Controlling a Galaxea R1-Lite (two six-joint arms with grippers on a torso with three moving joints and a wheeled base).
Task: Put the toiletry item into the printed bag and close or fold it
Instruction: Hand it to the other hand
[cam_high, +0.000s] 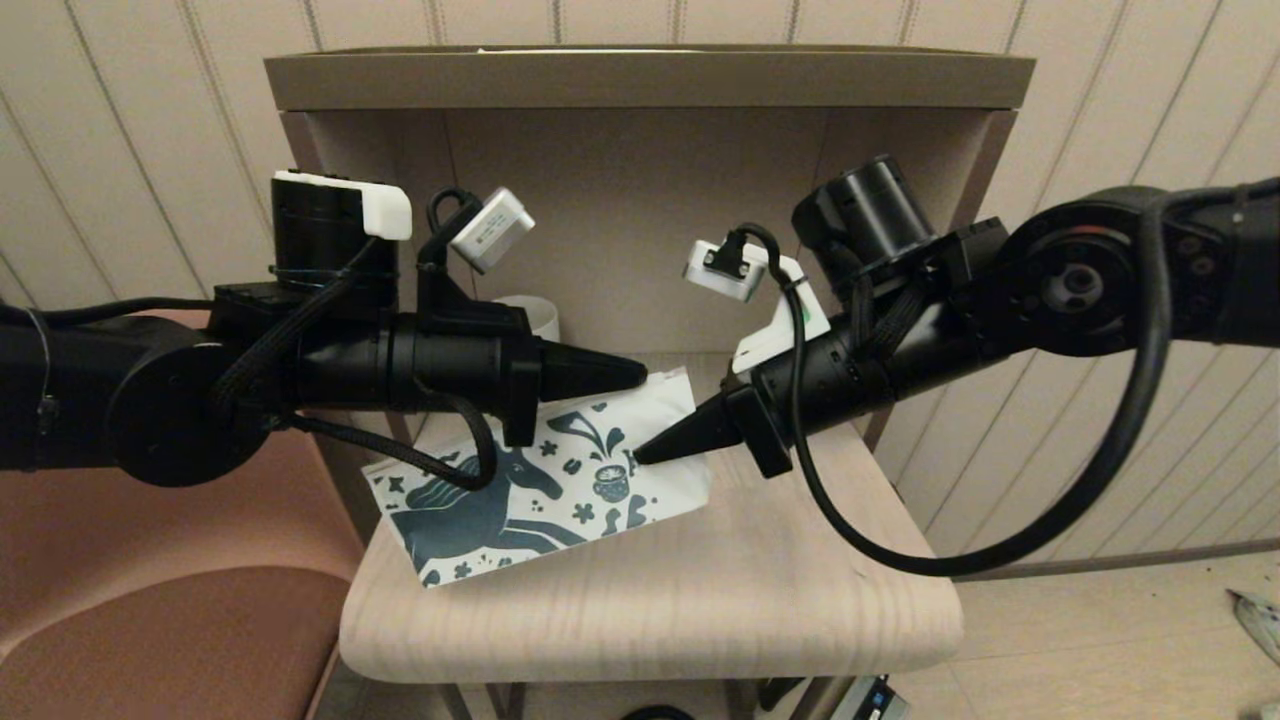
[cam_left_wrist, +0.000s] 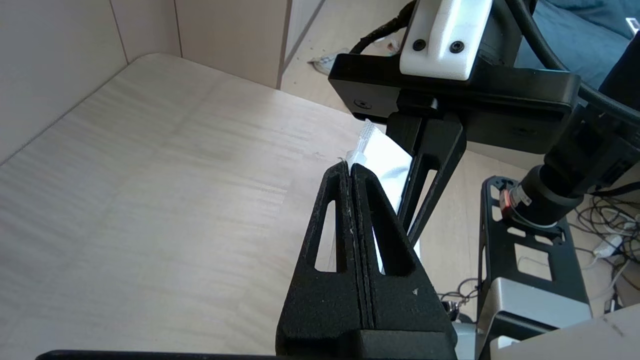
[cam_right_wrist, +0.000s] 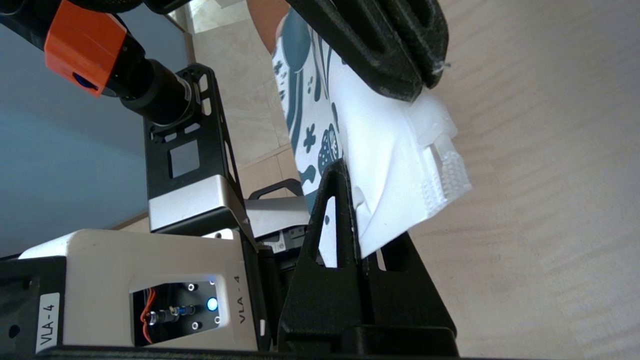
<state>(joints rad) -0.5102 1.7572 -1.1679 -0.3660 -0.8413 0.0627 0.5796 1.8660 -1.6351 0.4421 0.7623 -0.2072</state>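
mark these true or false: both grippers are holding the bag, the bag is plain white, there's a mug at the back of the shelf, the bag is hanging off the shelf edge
1. Both grippers hold the bag: true. The left gripper and right gripper are each shut on the printed bag.
2. The bag is plain white: false. It carries a dark teal horse, cup and flowers.
3. A mug stands at the back: true, a white mug behind the left gripper.
4. The bag hangs off the shelf: false. It sits over the wooden surface.

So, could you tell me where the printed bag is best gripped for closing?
At its zip edge, probably. The printed bag is held off the shelf, the left gripper and right gripper each pinching that end from its own side.
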